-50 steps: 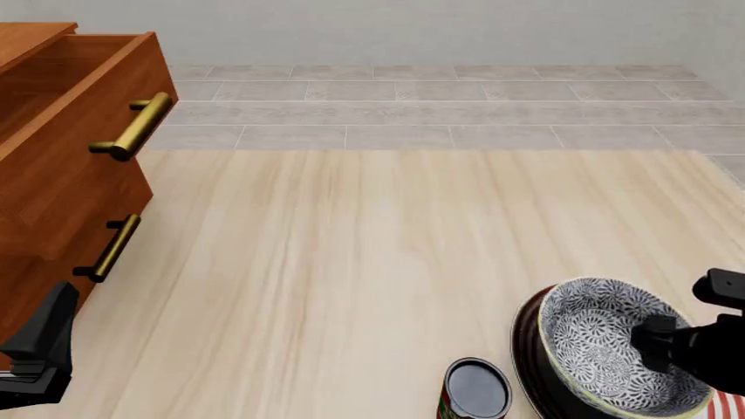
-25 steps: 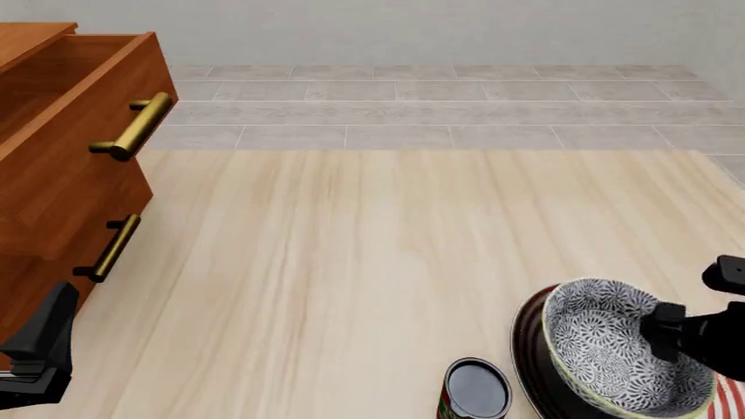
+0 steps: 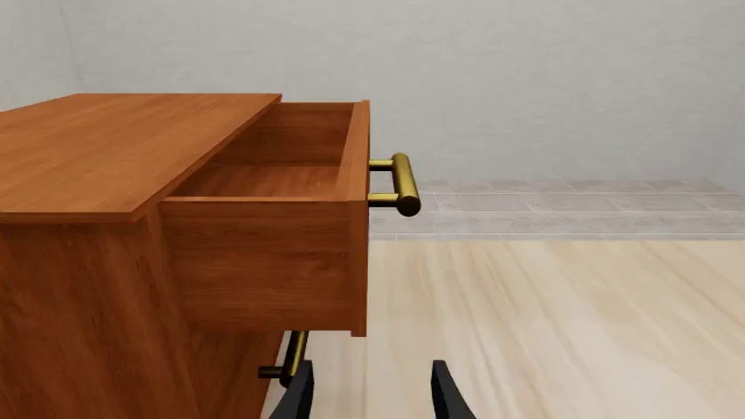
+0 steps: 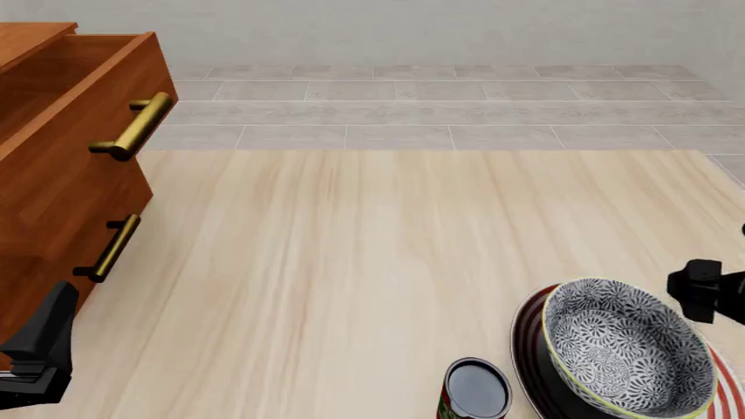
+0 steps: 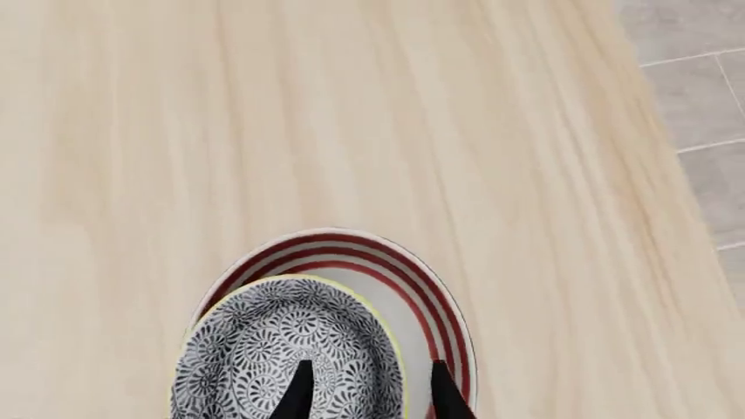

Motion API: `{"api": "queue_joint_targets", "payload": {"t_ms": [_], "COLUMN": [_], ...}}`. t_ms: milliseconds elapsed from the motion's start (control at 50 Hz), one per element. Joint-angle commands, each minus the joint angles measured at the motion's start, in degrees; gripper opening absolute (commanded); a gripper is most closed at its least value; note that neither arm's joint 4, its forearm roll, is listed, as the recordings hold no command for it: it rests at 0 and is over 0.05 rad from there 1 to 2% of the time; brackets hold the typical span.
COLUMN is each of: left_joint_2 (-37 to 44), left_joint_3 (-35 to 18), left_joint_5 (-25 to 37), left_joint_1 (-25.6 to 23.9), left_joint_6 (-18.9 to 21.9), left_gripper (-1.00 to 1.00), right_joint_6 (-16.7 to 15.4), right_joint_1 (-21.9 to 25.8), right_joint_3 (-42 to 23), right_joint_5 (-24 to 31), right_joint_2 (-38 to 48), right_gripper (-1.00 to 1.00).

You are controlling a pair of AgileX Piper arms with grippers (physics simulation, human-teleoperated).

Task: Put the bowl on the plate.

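The right gripper (image 5: 366,393) hangs above the deep round ceramic bowl (image 4: 626,346), jaws parted around nothing, clear of the rim. That bowl, white with dense grey-blue flower print and a pale cream rim, sits on the large flat white plate with red rings (image 4: 526,345), off-centre on it, so bare plate shows on one side. A small dark can (image 4: 476,389) stands just beside the plate. The left gripper (image 3: 370,397) sits parted and empty near the brown wooden drawer cabinet (image 4: 58,166) on the pale wood worktop (image 4: 385,262).

Bowl (image 4: 626,351) sits on plate (image 4: 529,349); right gripper (image 4: 706,292) beside bowl, apart
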Motion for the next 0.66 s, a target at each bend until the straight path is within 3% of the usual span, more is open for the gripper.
{"api": "queue_joint_targets", "payload": {"t_ms": [20, 360, 660], "left_joint_2": [0.01, -0.01, -0.06], "left_joint_3": [0.00, 0.00, 0.00], "left_joint_5": [0.00, 0.00, -0.01], "left_joint_1": [0.00, 0.02, 0.09], "left_joint_6": [0.01, -0.02, -0.14], "left_gripper": [1.00, 1.00, 1.00], "right_joint_6": [-2.47, -5.20, -7.35], "right_joint_1": [-0.20, 2.86, 3.30], "right_joint_3": [-6.52, -18.48, -24.03], "right_joint_5": [4.55, 10.16, 12.56], "right_joint_2": [-1.23, -1.22, -0.29], "right_gripper": [1.00, 1.00, 1.00]}}
